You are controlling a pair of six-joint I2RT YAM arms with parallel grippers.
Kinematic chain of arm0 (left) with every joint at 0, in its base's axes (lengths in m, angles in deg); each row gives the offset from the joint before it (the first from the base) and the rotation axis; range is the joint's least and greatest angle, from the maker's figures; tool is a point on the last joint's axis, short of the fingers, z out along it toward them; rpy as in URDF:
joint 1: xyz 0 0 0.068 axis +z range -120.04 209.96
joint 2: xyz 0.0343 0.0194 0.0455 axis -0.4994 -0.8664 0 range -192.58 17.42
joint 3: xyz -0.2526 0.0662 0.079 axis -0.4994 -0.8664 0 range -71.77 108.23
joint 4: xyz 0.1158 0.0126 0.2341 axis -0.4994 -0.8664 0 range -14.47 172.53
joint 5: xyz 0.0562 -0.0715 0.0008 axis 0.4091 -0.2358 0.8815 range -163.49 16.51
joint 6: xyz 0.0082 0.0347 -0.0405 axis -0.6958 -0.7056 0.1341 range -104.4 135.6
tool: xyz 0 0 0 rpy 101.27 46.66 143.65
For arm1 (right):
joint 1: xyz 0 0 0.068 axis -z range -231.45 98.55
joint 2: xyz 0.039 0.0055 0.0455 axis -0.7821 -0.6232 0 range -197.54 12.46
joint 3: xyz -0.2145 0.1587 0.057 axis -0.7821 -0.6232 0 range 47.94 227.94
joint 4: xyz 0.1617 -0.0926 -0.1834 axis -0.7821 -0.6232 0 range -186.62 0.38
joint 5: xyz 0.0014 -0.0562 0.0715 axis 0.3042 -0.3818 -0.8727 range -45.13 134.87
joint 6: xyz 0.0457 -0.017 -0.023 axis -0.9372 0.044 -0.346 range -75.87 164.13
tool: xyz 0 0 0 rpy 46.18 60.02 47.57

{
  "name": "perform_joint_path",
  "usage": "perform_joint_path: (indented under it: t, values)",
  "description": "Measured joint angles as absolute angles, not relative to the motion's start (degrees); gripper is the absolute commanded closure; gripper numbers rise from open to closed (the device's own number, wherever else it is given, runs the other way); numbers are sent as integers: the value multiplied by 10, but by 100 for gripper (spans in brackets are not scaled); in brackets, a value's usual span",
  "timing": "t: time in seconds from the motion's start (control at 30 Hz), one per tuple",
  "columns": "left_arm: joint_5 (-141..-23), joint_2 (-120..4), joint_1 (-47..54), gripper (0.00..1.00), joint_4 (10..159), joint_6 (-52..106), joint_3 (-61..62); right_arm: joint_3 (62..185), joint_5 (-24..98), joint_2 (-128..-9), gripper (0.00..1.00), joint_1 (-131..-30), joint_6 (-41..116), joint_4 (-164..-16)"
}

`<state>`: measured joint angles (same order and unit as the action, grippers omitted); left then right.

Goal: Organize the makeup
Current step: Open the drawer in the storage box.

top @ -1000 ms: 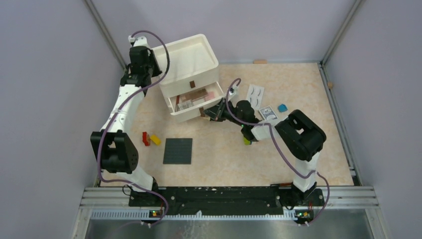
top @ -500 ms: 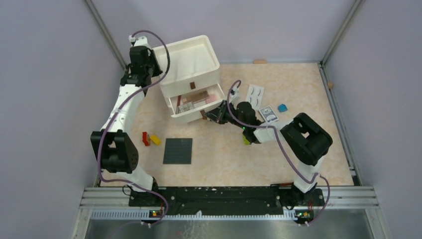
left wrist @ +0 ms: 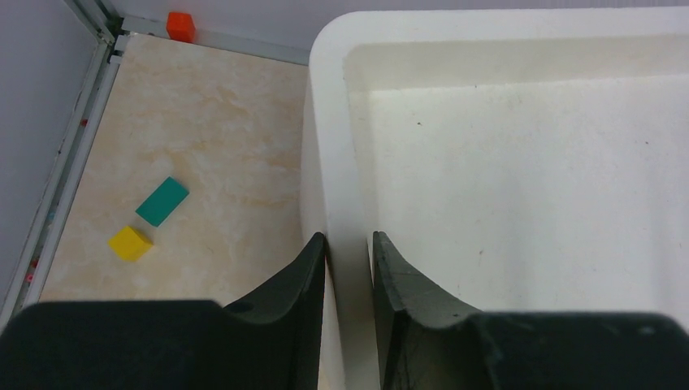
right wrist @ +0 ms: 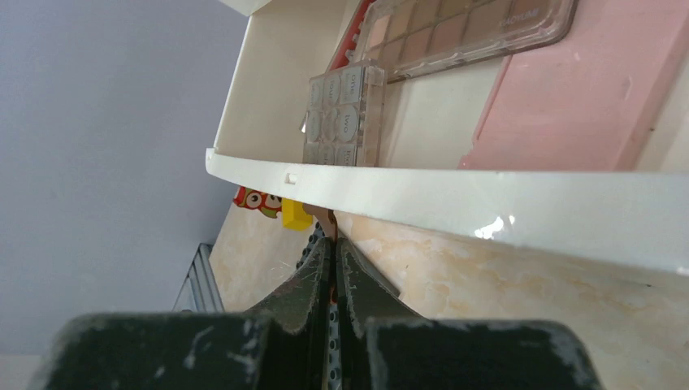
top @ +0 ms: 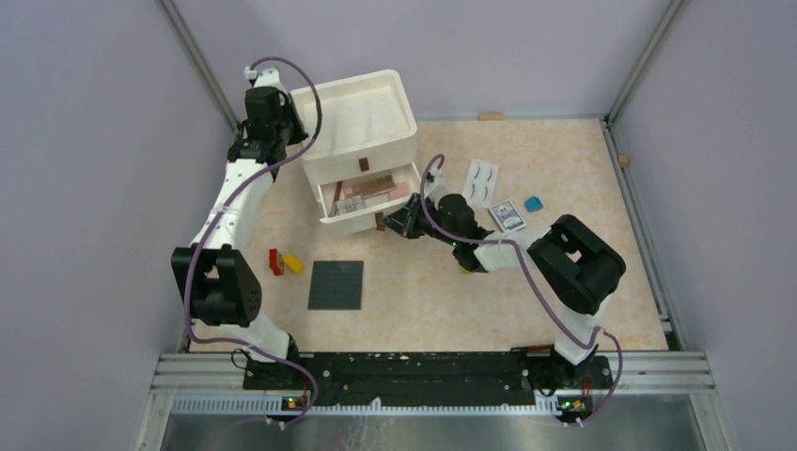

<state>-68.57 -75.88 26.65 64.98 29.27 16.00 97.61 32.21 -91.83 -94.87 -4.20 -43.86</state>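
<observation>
At the far left we see the left gripper (left wrist: 349,244) clamped on the side rim of the white drawer unit (top: 362,117), one finger outside the wall and one inside the top tray. Nearer the arm bases, a red brick (top: 275,261) and a yellow brick (top: 294,264) lie side by side on the table (top: 423,301), with the dark studded plate (top: 336,285) just to their right. The unit's lower drawer (right wrist: 487,203) stands pulled open. Inside it we find a brown palette (right wrist: 463,32) along the back, a pink compact (right wrist: 569,106) beside it and a small clear case of pans (right wrist: 341,114) against the front wall. The right gripper (right wrist: 333,244) is at the drawer front, its jaws pressed together on the thin brown pull tab (right wrist: 329,218). Further right, the white false-eyelash card (top: 482,181) lies loose on the table, well apart from the drawer, and near it are a small dark card (top: 507,215) and a little blue piece (top: 534,203).
</observation>
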Motion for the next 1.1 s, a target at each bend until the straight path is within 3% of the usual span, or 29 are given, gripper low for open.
perform_joint_path:
  t: [0.5,0.73,1.1]
  values:
    - [-702,-760,265,80,651,295,160,988,320,-919,100,-972,-32,-461]
    - [-701,-760,265,87,651,295,160,1022,311,-933,100,-989,-25,-490]
    - [-701,-761,267,88,654,294,160,1021,318,-930,100,-999,-19,-491]
